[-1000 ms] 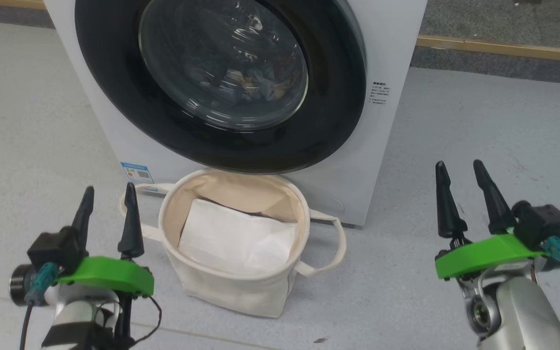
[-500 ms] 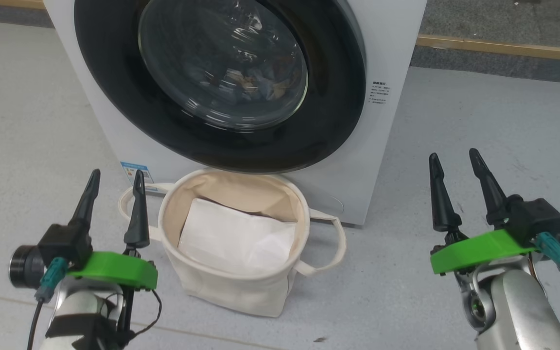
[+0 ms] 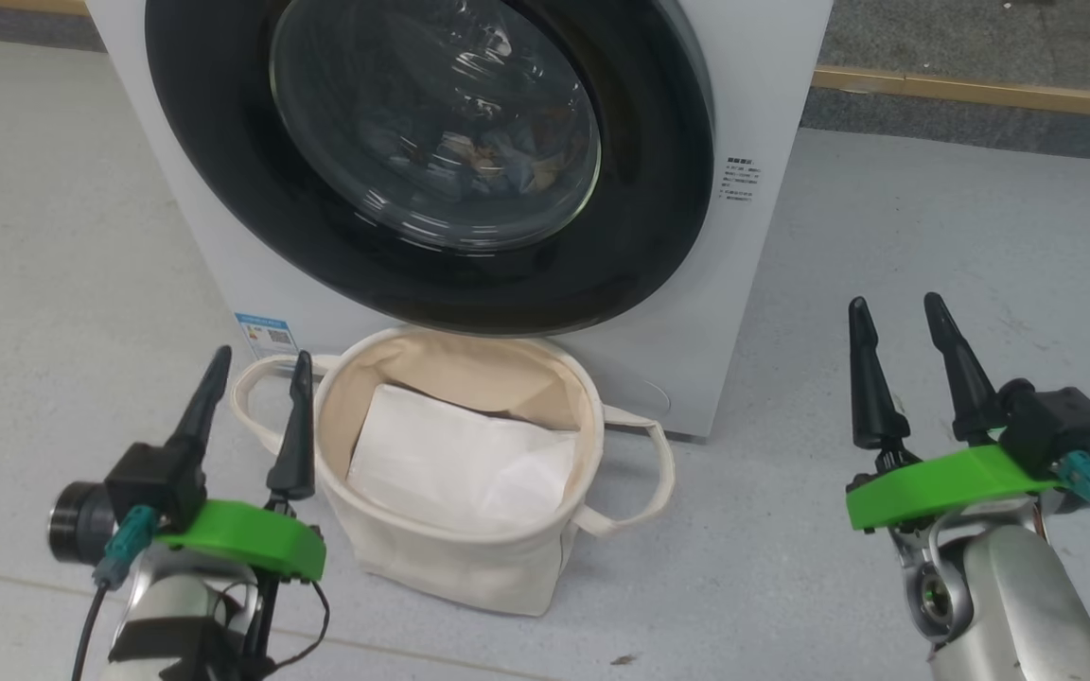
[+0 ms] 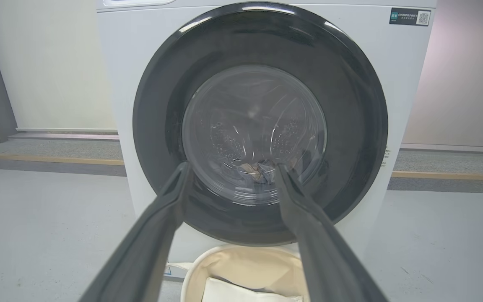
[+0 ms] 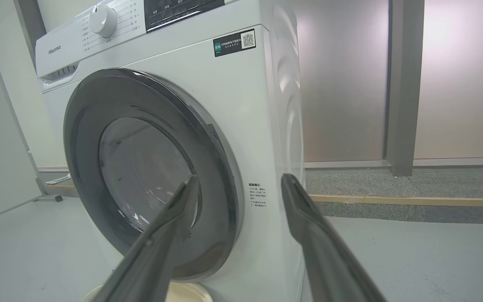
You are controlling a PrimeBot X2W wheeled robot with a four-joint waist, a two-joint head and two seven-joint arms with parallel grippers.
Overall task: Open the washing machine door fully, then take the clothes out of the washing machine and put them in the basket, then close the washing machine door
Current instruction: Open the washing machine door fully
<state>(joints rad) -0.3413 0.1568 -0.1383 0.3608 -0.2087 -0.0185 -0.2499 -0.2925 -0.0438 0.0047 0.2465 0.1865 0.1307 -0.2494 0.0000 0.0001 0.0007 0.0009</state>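
The white washing machine (image 3: 763,85) stands ahead with its washing machine door (image 3: 668,189), a black ring around clear glass, lying against the front. Through the glass the clothes (image 3: 507,156) show as a blue and brown heap low in the drum, also in the left wrist view as the clothes (image 4: 258,171). The cream basket (image 3: 455,567) sits on the floor right under the door. My left gripper (image 3: 262,357) is open just left of the basket's rim. My right gripper (image 3: 894,303) is open over bare floor, right of the machine. Both hold nothing.
A white folded sheet (image 3: 460,463) lies in the basket. A blue label (image 3: 266,336) marks the machine's lower left corner. Grey floor (image 3: 961,236) spreads on both sides. A wooden strip (image 3: 980,93) runs along the back right, before a wall (image 5: 350,84).
My left gripper has moved right and a little forward, closer to the basket's handle. My right gripper has risen slightly. Both stay open; the door, basket and clothes are unmoved.
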